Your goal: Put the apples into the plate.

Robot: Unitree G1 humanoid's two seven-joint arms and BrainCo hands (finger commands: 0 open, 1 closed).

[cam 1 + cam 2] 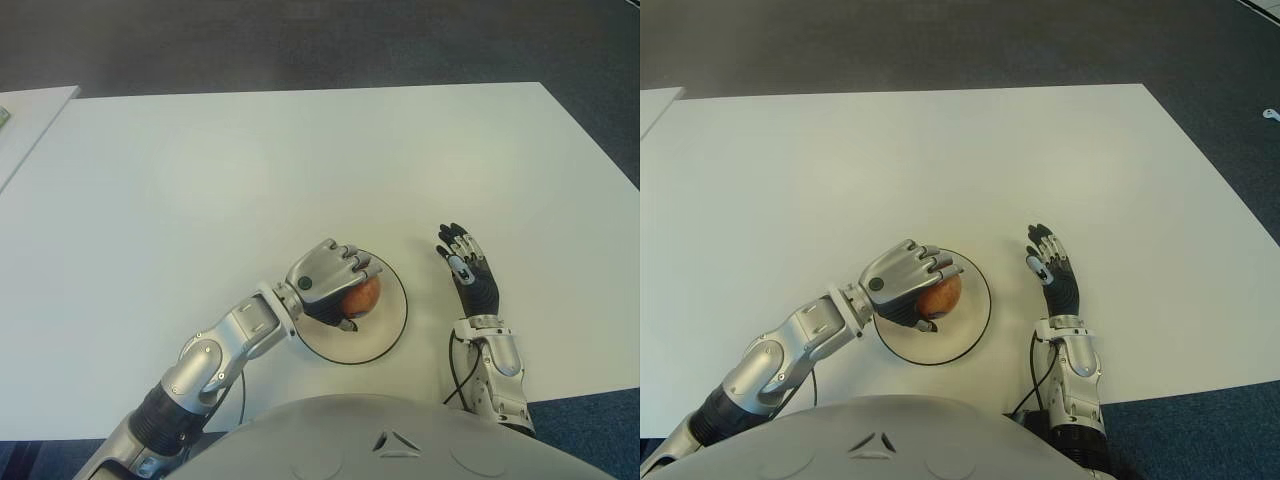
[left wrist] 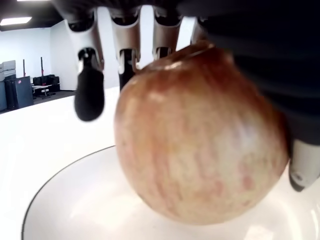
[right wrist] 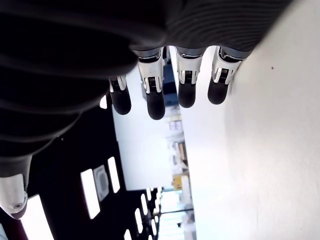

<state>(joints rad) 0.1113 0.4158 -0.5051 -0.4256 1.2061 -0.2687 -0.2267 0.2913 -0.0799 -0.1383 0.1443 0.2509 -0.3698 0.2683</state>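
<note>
A red-yellow apple [image 1: 367, 298] sits in the white, dark-rimmed plate [image 1: 393, 332] near the table's front edge. My left hand [image 1: 352, 290] reaches in from the left and is curled over the apple, fingers across its top and thumb at its near side. In the left wrist view the apple [image 2: 200, 145] fills the hand and its underside touches the plate [image 2: 65, 200]. My right hand [image 1: 464, 266] shows just right of the plate, fingers stretched out, holding nothing; the right wrist view shows its straight fingers [image 3: 155, 102] beside the table top. No other apple is in view.
The white table [image 1: 300, 160] spreads wide behind and to both sides of the plate. A second white surface [image 1: 25, 115] stands at the far left. Dark carpet [image 1: 320, 40] lies beyond the far edge.
</note>
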